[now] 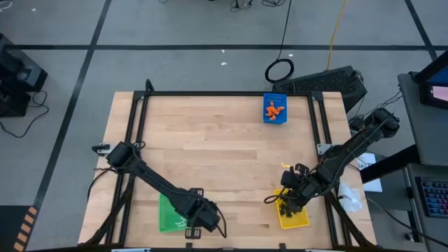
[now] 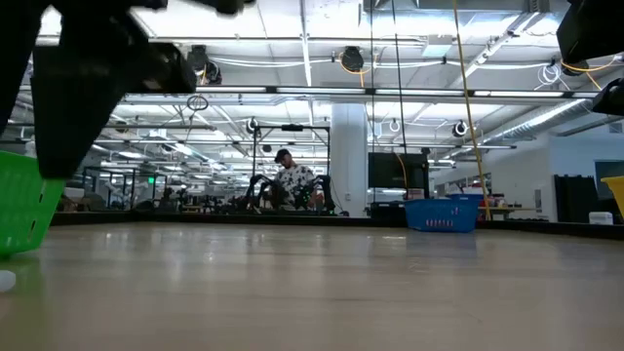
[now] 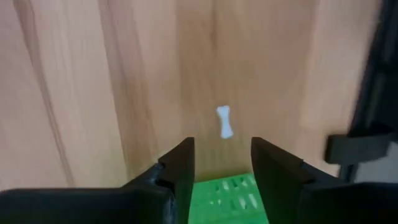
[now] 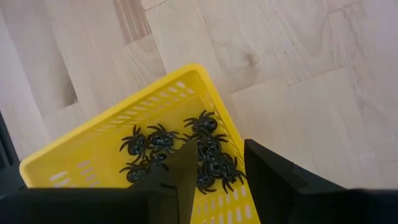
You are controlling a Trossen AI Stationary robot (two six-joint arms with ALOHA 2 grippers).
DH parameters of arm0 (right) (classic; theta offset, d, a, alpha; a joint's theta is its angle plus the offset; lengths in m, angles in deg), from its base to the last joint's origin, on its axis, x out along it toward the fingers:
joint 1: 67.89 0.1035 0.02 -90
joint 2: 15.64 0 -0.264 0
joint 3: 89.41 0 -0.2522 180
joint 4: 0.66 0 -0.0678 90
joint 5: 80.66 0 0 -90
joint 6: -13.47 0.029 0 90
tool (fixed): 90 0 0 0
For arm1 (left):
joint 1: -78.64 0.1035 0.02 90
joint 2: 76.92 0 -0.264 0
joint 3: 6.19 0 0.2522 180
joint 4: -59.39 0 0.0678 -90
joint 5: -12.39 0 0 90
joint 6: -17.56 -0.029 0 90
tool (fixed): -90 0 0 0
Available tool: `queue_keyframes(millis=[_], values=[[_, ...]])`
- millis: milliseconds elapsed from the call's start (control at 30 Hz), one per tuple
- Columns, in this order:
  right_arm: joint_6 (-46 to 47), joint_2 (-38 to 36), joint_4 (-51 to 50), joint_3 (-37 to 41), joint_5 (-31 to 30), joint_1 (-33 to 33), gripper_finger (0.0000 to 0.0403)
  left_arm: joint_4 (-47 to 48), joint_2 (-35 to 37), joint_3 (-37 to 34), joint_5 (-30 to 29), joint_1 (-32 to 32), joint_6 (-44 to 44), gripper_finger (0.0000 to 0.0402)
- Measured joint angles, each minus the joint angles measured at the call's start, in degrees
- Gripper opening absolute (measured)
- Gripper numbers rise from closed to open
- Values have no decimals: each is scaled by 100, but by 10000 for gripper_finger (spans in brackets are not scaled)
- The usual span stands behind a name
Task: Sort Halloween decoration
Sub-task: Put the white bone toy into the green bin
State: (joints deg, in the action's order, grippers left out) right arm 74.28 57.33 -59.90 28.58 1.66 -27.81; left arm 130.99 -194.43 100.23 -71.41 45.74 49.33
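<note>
My left gripper (image 3: 222,155) is open and empty at the near edge of the table, over the right rim of the green tray (image 3: 230,194). One white bone (image 3: 224,121) lies flat on the wood just beyond that rim, ahead of the fingers. My right gripper (image 4: 221,163) is open and empty above the yellow tray (image 4: 93,162), where several black spiders (image 4: 205,146) lie in a heap. In the high view the left gripper (image 1: 201,214) is beside the green tray (image 1: 170,213), and the right gripper (image 1: 290,195) is over the yellow tray (image 1: 294,217). Orange lumps (image 1: 274,108) fill the blue tray (image 1: 275,119).
The blue tray (image 2: 444,213) stands at the table's far edge, right of centre. A black frame (image 1: 210,94) runs round the table top. The middle of the wooden table (image 1: 210,154) is bare. A person (image 2: 292,180) sits far off in the room behind.
</note>
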Motion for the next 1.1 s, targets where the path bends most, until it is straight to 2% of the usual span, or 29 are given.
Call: queue_keyframes(millis=[367, 767, 933, 1100], values=[[1, 0, 0, 0, -7, -1, 123, -110, -315, 0, 96, -34, 533, 153], [1, 0, 42, 0, -154, -1, 123, -907, -472, -389, 58, -202, 688, 107], [1, 1, 63, 1, -156, -1, 123, -885, -495, -411, -242, -213, 667, 90], [-41, 2, 56, 2, -156, -1, 123, -819, -499, -413, -309, -209, 324, 48]])
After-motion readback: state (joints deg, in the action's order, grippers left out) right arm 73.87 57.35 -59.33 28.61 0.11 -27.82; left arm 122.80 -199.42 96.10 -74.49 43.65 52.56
